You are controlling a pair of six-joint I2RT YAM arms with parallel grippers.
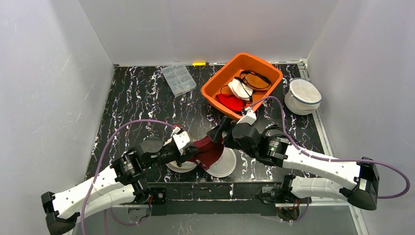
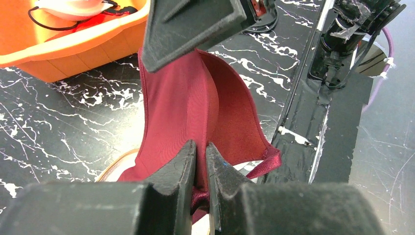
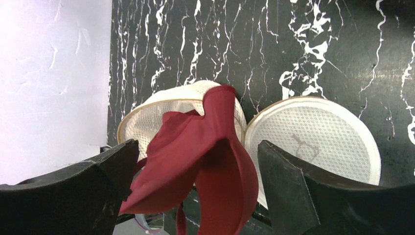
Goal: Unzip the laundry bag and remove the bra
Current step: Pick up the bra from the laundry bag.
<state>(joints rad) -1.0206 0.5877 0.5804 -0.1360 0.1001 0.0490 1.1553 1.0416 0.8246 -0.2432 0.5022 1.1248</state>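
Bra (image 1: 209,152) pinched by left gripper (image 2: 200,146) above opened laundry bag (image 3: 318,137), right gripper (image 3: 198,147) spread wide around it

White arm links (image 1: 318,166), black joints (image 1: 128,166), purple cables (image 1: 142,121), black pincer fingers (image 2: 172,171).

Left arm (image 1: 93,188) is reaching forward and inward from its base, lying low, with the wrist angling toward centre. Left gripper (image 1: 195,152) is pinching the red bra (image 2: 195,98), its fingers (image 2: 178,166) pressing nearly together with only fabric between them. Right arm (image 1: 318,166) is stretching leftward across the middle, elbow bent. Right gripper (image 1: 219,133) is pointing down toward the left one, jaws standing wide apart, fingers (image 3: 288,186) flanking the hanging fabric.
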